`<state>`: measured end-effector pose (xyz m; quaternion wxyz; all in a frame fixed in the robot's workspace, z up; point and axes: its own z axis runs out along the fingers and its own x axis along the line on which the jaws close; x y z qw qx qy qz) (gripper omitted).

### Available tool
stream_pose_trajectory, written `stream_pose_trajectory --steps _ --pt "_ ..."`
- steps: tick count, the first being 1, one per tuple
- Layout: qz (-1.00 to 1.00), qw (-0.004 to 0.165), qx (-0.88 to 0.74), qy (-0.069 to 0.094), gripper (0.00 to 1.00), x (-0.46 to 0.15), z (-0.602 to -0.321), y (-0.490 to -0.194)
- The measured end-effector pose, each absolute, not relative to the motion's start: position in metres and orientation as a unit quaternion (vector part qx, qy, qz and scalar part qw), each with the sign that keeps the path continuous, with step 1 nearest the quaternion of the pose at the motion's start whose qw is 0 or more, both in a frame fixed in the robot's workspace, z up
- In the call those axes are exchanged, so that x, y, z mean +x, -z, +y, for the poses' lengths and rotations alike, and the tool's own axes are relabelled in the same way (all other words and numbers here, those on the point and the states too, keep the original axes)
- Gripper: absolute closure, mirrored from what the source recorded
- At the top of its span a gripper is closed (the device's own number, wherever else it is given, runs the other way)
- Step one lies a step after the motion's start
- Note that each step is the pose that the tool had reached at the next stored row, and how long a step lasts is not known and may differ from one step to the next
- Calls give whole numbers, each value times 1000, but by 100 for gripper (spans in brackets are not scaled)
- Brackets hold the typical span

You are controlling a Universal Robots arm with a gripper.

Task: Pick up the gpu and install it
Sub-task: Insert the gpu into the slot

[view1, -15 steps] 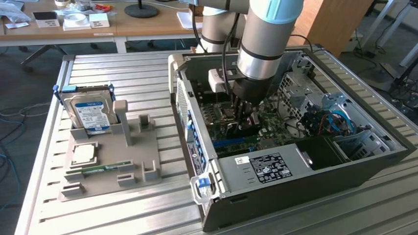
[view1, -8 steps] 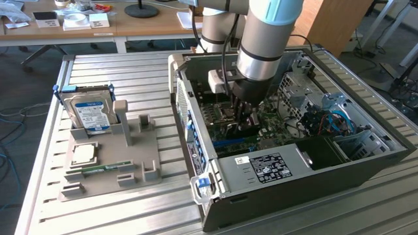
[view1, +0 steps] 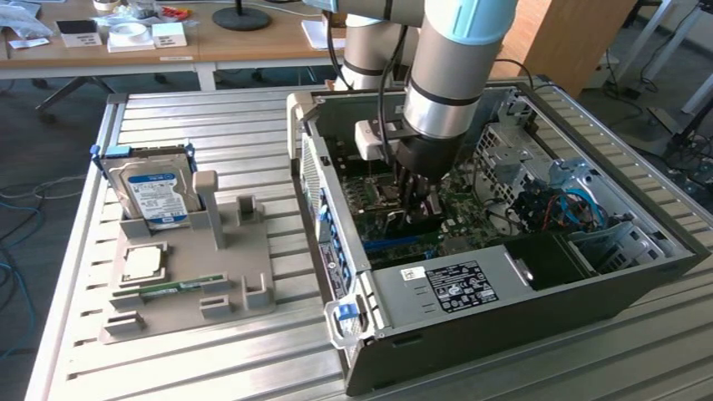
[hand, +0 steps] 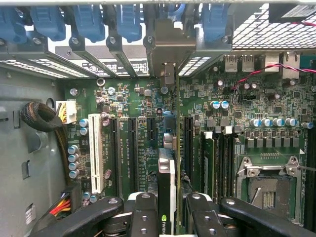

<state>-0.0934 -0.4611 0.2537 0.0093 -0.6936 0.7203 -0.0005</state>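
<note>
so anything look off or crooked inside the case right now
Nothing stands out. The tool holds the gpu edge-on and upright over the motherboard, in line with the slots. On the tray outside, the hard drive stands in its holder.

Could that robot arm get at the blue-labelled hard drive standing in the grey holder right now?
Probably not as things stand: the gripper is down inside the computer case, shut on the gpu over the motherboard. The hard drive stands uncovered outside the case.
</note>
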Motion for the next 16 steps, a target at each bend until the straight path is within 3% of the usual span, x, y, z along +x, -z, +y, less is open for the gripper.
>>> stream_pose_trajectory --steps 16 --pt "720 9 -694 1 73 -93 -461 -249"
